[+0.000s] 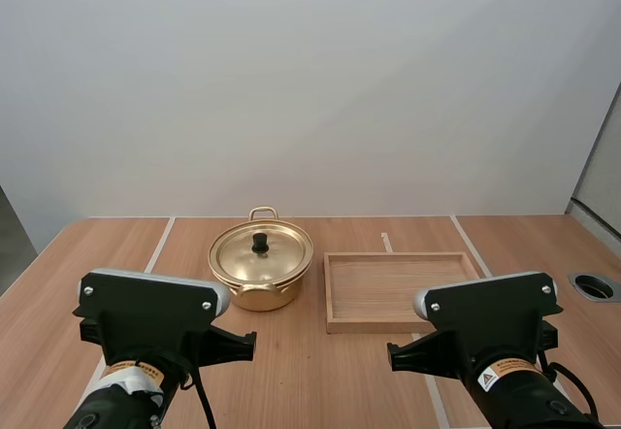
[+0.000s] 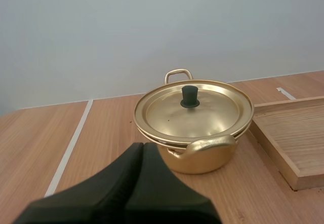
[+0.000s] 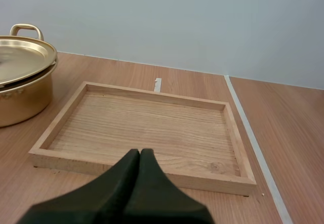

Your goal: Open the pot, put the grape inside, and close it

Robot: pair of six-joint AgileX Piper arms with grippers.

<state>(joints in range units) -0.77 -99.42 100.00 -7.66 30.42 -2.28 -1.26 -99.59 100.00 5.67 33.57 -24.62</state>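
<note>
- While both arms sit low at the near edge of the table (image 1: 310, 380), the pot (image 1: 260, 296) stands farther off, a little left of the table's middle and well clear of either arm.
- The pot is gold-coloured and shiny. It has a loop handle (image 2: 178, 74) on its far side and another on its near side.
- The lid (image 1: 260, 257) is on the pot and rests flat on the rim. Its black knob (image 1: 260, 244) stands upright at the centre.
- A wooden tray (image 1: 403, 291) lies just right of the pot. The two are close but not touching, with a narrow strip of table between them. The tray's long side runs left to right.
- The left gripper (image 2: 143, 145) has its jaws pressed fully together into one dark wedge, with nothing between them. It points at the near side of the pot from a short way back and is apart from it.
- The right gripper (image 3: 140, 152) is the same, jaws closed tight on each other and gripping nothing. It points toward the tray's near rail, with the pot off to its left.
- Neither gripper touches the pot, the lid or the tray.
- A white line (image 1: 160, 245) runs from near to far on the table left of the pot. A similar line runs past the tray's right end.
</note>
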